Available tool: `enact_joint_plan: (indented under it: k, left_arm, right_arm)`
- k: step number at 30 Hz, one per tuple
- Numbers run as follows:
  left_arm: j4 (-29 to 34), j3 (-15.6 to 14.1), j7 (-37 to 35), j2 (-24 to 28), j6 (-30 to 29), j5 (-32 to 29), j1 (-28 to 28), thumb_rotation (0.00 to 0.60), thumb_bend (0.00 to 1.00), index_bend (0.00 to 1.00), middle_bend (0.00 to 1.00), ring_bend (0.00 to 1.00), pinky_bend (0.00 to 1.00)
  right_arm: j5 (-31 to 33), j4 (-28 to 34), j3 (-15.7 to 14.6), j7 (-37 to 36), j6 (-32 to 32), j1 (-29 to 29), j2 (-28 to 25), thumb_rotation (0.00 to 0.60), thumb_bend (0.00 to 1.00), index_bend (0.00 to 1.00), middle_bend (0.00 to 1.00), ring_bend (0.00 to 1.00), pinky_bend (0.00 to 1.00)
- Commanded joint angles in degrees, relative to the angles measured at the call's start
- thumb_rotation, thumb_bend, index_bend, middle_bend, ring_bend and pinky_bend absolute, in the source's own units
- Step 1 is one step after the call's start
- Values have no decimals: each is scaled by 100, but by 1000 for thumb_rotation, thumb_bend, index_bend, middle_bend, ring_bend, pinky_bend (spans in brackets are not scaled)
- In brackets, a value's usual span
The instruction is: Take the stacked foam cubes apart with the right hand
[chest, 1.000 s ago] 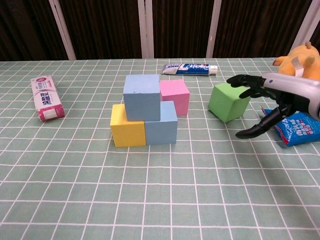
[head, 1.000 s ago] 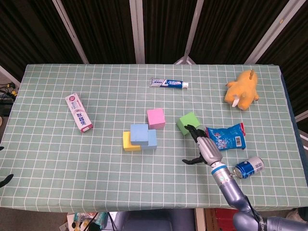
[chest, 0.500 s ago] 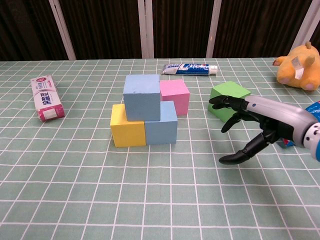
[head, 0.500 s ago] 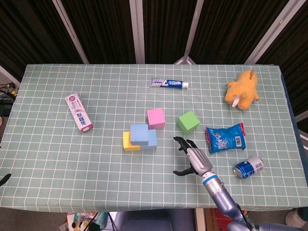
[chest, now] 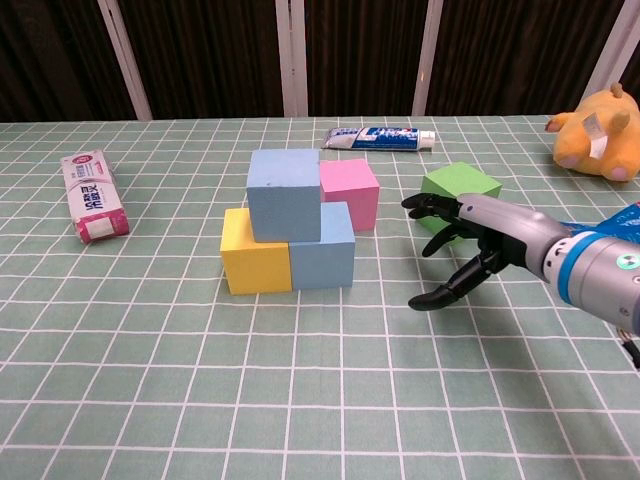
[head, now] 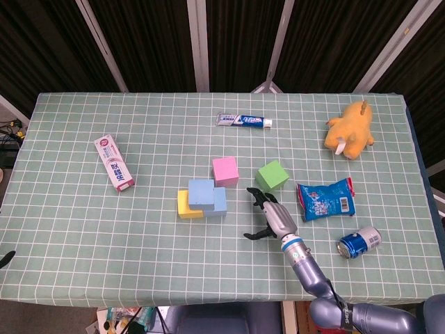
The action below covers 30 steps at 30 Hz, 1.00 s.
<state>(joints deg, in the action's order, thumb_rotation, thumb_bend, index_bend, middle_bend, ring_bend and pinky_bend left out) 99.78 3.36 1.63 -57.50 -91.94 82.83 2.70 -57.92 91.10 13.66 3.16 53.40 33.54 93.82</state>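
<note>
Chest view: right hand (chest: 470, 245) is seen empty, fingers spread, above the table right of the stack | light-blue foam cube (chest: 284, 194) is set atop the yellow foam cube (chest: 254, 265) and blue foam cube (chest: 322, 259) | pink foam cube (chest: 349, 191) is placed just behind | green foam cube (chest: 460, 186) is partly hidden behind the hand | left hand is not shown.

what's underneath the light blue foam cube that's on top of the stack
The upper light blue foam cube rests across two cubes: a yellow foam cube and a second blue foam cube. The contact faces are covered. A pink foam cube stands behind.
</note>
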Motion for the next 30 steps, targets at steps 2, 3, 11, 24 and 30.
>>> enact_joint_plan:
  k: [2,3,11,24,30]
  left_arm:
    - [8,5,-7,7,-11,-16,9,600,133,254,0,0,0]
    - [7,9,-12,9,-12,-23,10,600,133,254,0,0,0]
    - [18,14,8,10,29,-55,-3,600,133,255,0,0,0]
    - [28,35,-29,39,80,-140,-9,600,133,254,0,0,0]
    - [40,35,64,9,140,-159,-45,600,133,255,0,0,0]
  right_arm:
    - [116,-151,104,129,-92,160,50,600,123,0,87,229,11]
    - [139,-166,122,147,-104,184,53,600,123,0,87,226,11]
    - [460,-166,304,300,-248,463,124,600,123,0,87,211,11]
    - [848,-407,436,299,-402,830,522,600,123,0,88,202,11]
    - [822,-543,490,261,-374,945,688,600,123,38,88,202,11]
